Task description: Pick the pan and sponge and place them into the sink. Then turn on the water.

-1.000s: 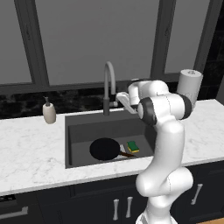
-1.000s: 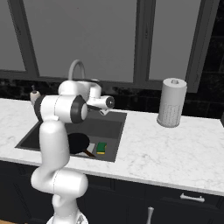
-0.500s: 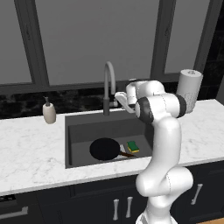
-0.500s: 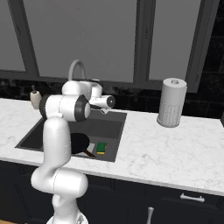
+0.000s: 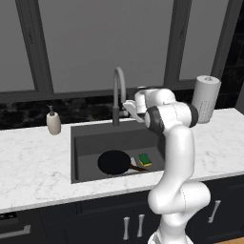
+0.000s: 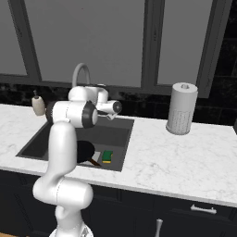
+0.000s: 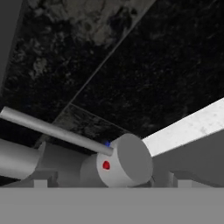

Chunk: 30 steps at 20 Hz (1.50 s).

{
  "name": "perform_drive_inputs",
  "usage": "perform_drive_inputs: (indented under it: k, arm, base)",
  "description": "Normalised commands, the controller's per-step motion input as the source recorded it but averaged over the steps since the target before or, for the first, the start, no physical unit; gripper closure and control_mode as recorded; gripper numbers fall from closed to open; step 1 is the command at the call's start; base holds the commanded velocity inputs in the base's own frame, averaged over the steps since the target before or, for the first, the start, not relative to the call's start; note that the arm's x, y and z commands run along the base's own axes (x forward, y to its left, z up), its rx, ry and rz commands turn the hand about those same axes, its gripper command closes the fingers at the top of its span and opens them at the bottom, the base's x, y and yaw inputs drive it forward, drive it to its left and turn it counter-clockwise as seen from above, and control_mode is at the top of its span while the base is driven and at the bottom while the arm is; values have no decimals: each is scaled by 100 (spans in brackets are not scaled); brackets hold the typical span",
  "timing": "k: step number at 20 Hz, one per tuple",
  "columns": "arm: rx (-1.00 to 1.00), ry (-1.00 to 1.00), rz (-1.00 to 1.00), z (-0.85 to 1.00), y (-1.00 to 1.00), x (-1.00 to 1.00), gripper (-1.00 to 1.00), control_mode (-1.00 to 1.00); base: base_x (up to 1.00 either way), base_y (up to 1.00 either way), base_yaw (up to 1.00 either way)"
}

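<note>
Pan (image 5: 114, 162) and sponge (image 5: 145, 159) in the sink (image 5: 83, 143); released pincer (image 5: 129, 107) nears faucet lever (image 7: 57, 130), which a misjudged push could slip past.

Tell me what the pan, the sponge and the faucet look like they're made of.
The pan: matte black, no glare, probably coated metal; its thin brown handle looks like wood. The sponge: green layer over yellow, likely scouring pad on foam. The faucet: smooth, even grey with a soft sheen, seemingly brushed metal. All rendered, so these are guesses from colour and shine.
</note>
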Motion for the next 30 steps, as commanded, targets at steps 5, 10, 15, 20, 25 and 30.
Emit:
perform_drive_inputs:
  k: [5, 10, 15, 20, 25, 30]
  arm:
    - [0, 0, 0, -4, 0, 29, -100, -100]
    - [0, 0, 0, -11, 1, 28, -100, -100]
    - [0, 0, 0, -17, 3, 18, 100, -100]
    - [0, 0, 0, -4, 0, 0, 100, -100]
    - [9, -2, -1, -28, 0, 0, 100, -100]
    - [19, -1, -9, -26, -1, 0, 100, -100]
  base:
    - [0, 0, 0]
    - [0, 0, 0]
    - [0, 0, 0]
    - [0, 0, 0]
    - [0, 0, 0]
    - [0, 0, 0]
